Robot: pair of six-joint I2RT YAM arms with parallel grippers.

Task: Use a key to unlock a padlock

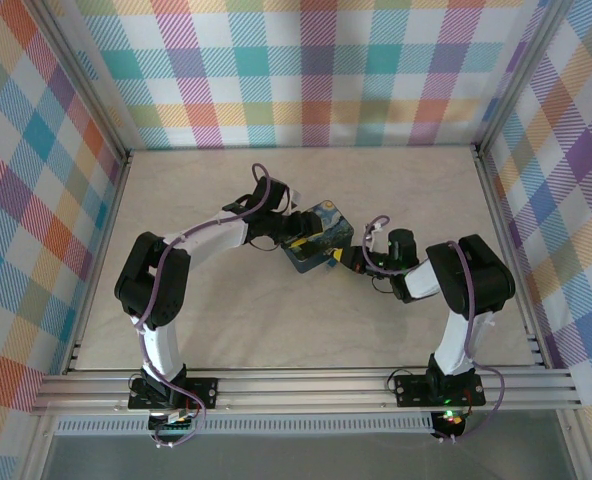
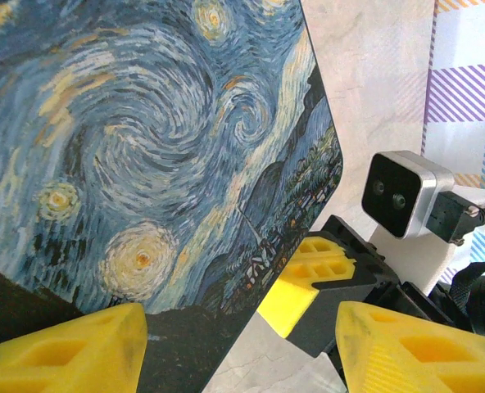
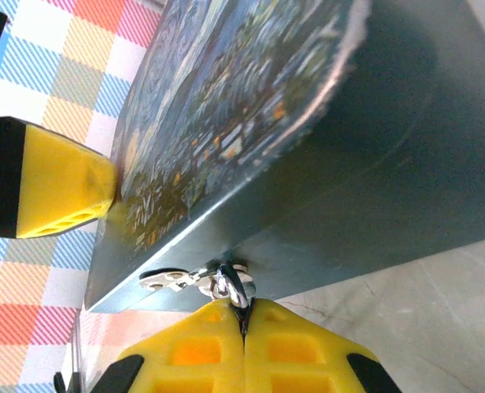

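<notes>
Pinching the key (image 3: 167,281) at the tin's (image 3: 251,106) lower rim: right gripper (image 3: 244,315) closed, left gripper (image 2: 241,337) spread.
Key largely hidden: a small silvery ring and a flat metal tab show just under the tin's rim, the rest is lost between the pads, and the blade shape cannot be made out. Right gripper's yellow fingers are pressed together on that ring. Left gripper's fingers stand wide apart, a straight stretch of the tin's lid edge between them; contact cannot be confirmed. Tin is cut off by the frame in both wrist views. It is rectangular, with a swirled painted lid and a plain blue-grey side wall, above a pale marbled table (image 3: 439,327). Fingers are moulded plastic with hollow cells.
</notes>
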